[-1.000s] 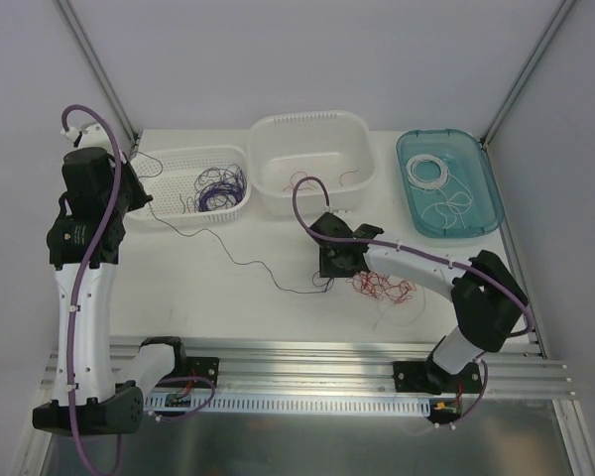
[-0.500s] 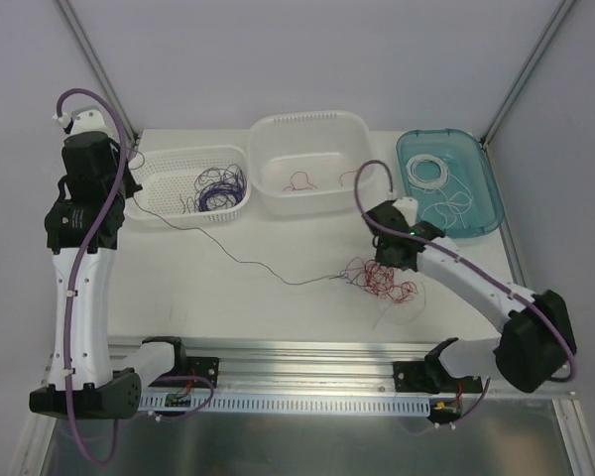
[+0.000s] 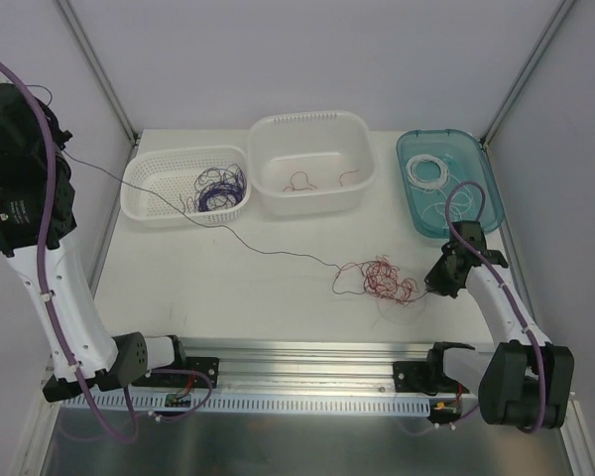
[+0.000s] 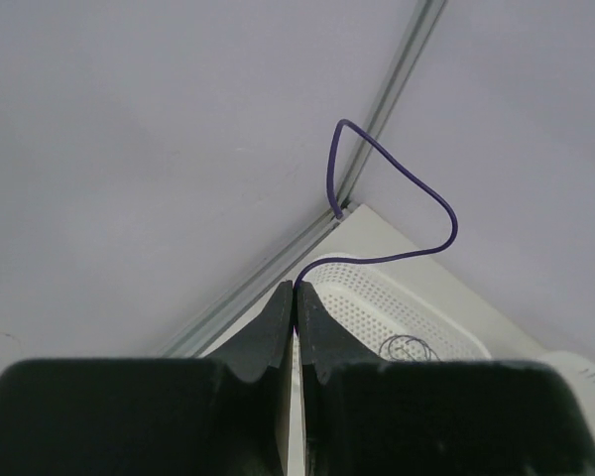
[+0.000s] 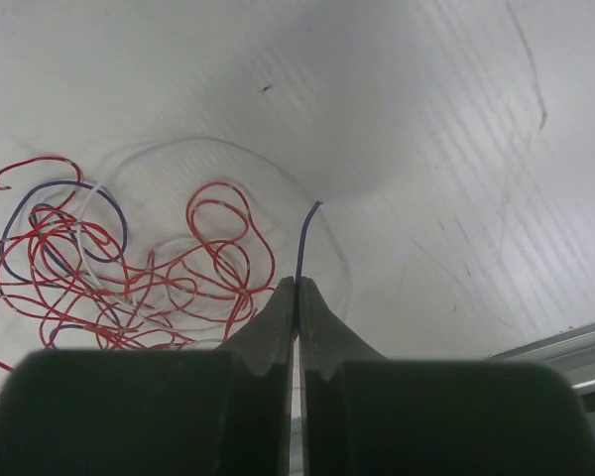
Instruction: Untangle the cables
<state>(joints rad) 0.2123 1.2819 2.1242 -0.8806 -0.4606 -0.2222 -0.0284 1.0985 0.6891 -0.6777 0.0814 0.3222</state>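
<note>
A tangle of red, purple and white cables (image 3: 380, 279) lies on the table at the front right. One long thin purple cable (image 3: 228, 230) runs from it, up across the table, to my raised left gripper (image 3: 59, 141). In the left wrist view that gripper (image 4: 295, 289) is shut on this purple cable (image 4: 416, 254), which loops above the tips. My right gripper (image 3: 439, 284) sits low, just right of the tangle. It (image 5: 297, 284) is shut on the end of a purple cable (image 5: 302, 238), with the red loops (image 5: 129, 283) to its left.
At the back stand a white mesh basket (image 3: 139, 201) holding purple wires (image 3: 218, 186), a white tub (image 3: 357, 159) with a few red wires (image 3: 302, 183), and a teal tray (image 3: 486, 188) with white wires (image 3: 428, 171). A metal rail (image 3: 307, 352) runs along the near edge.
My right gripper swung from the left of the tangle to its right side and closed. My left arm rose up and to the left, drawing the long purple cable out. The tangle shifted slightly.
</note>
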